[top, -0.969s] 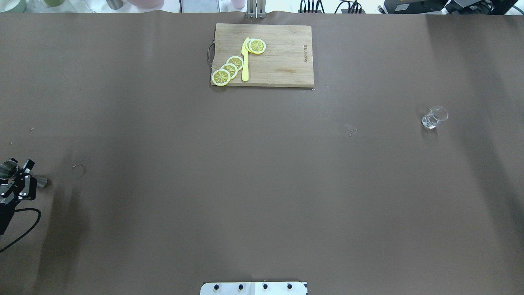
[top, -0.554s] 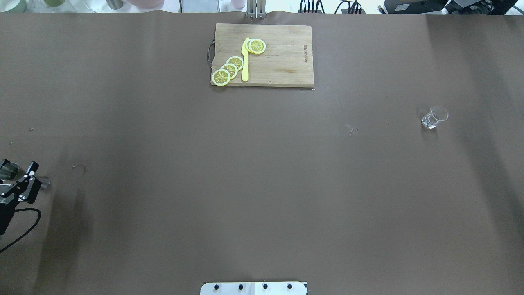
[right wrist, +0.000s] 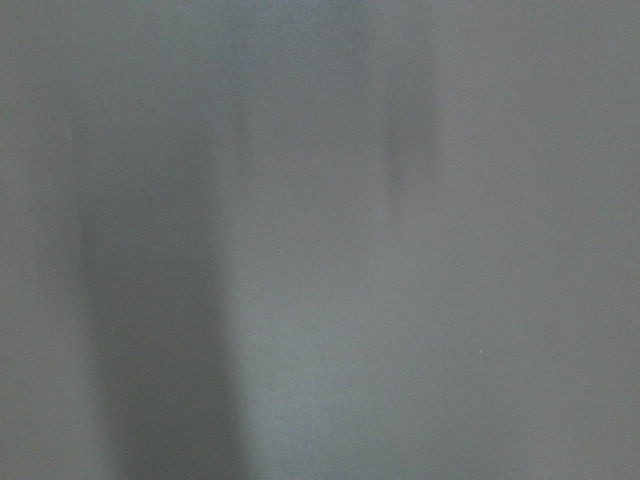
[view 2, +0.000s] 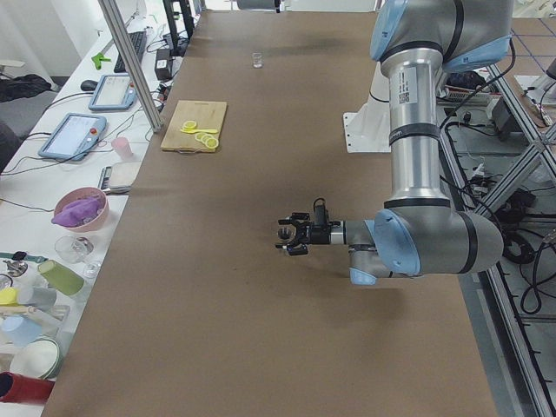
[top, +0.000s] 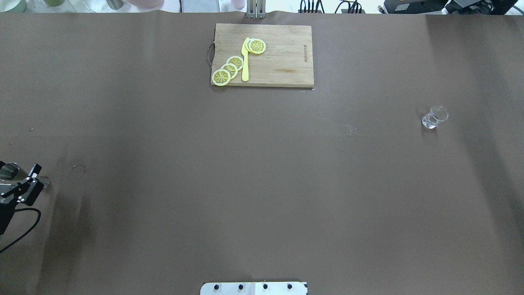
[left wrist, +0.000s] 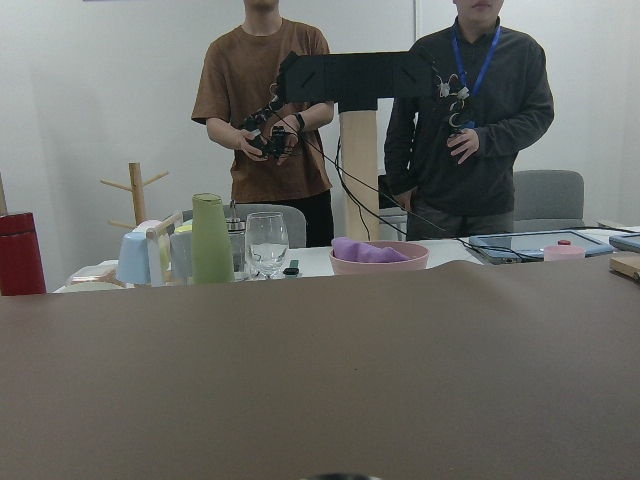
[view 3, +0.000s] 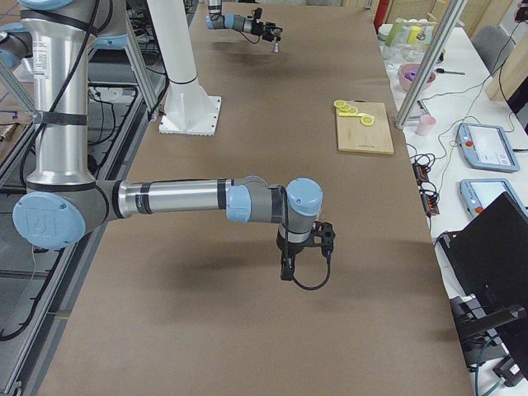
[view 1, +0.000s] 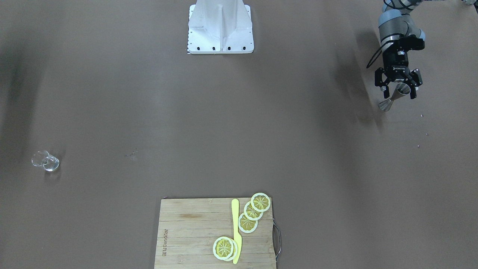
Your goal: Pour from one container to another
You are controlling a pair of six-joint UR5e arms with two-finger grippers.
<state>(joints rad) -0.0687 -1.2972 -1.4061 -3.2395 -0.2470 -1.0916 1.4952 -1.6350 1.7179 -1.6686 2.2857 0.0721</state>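
Left tool [view 1: 399, 92] at steel jigger [view 1: 388, 101]
My left tool stands wide open astride the upright steel jigger on the worktop [view 1: 239, 123]; my right tool [view 3: 307, 247] is wide open too.

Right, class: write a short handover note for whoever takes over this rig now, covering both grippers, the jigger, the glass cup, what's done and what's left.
Left gripper: open, fingers either side of the steel jigger, which seems to stand on the table at the robot's left end.
Right gripper: over bare table; open.
Glass cup: upright at the far right end, no arm near it.
Done: unclear whether a pour has happened.
Left, if not poured: grip jigger, carry it across, tip into cup.
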